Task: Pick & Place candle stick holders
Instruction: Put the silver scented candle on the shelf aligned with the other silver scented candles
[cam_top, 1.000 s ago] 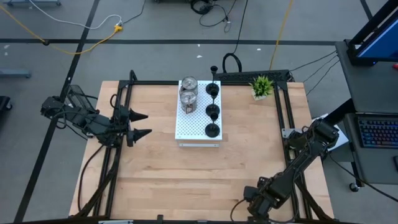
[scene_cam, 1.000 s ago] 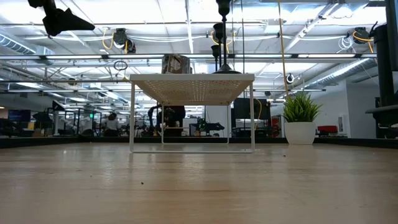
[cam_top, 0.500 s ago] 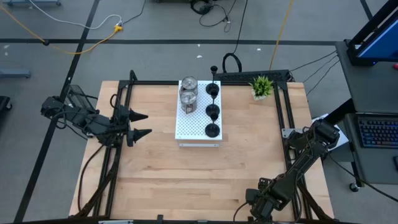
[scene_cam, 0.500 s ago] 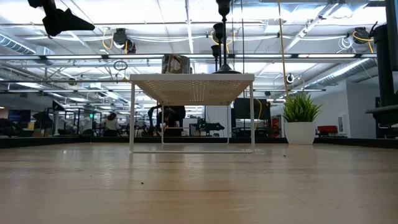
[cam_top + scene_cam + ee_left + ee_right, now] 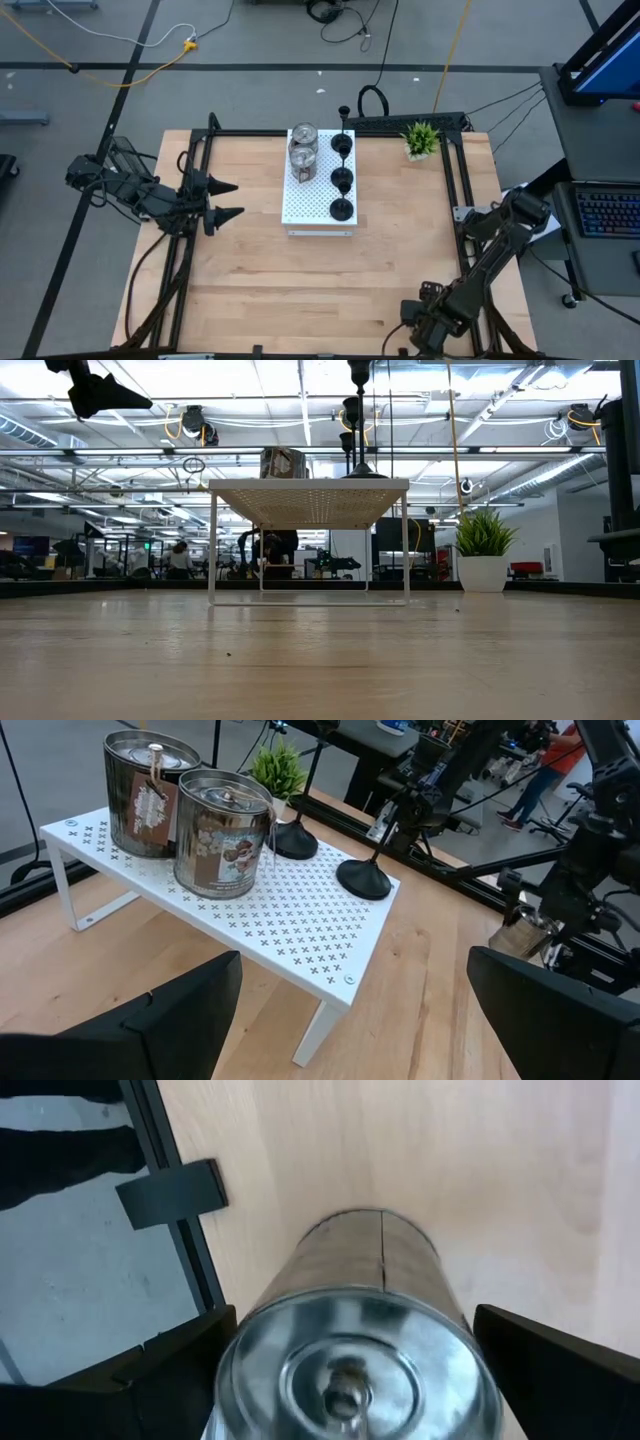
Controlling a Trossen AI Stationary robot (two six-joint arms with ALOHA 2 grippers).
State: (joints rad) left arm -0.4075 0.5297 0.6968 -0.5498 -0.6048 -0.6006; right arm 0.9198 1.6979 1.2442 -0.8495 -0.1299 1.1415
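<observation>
Two silver holders (image 5: 302, 147) and three black goblet-shaped holders (image 5: 342, 180) stand on the white perforated board (image 5: 318, 215) at the table's far middle; they also show in the left wrist view (image 5: 222, 830) (image 5: 365, 878). My left gripper (image 5: 232, 200) is open and empty, level, left of the board. My right gripper (image 5: 355, 1350) hangs over the near right corner, pointing down, open. A third silver holder (image 5: 350, 1310) stands upright on the table between its fingers. In the high view the right arm (image 5: 440, 315) hides that holder. My right gripper has one finger (image 5: 170, 1370) on each side of the silver holder's rim (image 5: 240, 1350), coming from above. I cannot tell whether the fingers touch it. The holder stands on the table.
A small green potted plant (image 5: 421, 138) stands at the far right, beside the board. Black frame rails (image 5: 195, 160) run along the table's left and right sides. Bare wood lies across the table's middle and near part (image 5: 300, 280).
My right arm has shifted a little, near the front edge. My left gripper and the holders on the board have kept still.
</observation>
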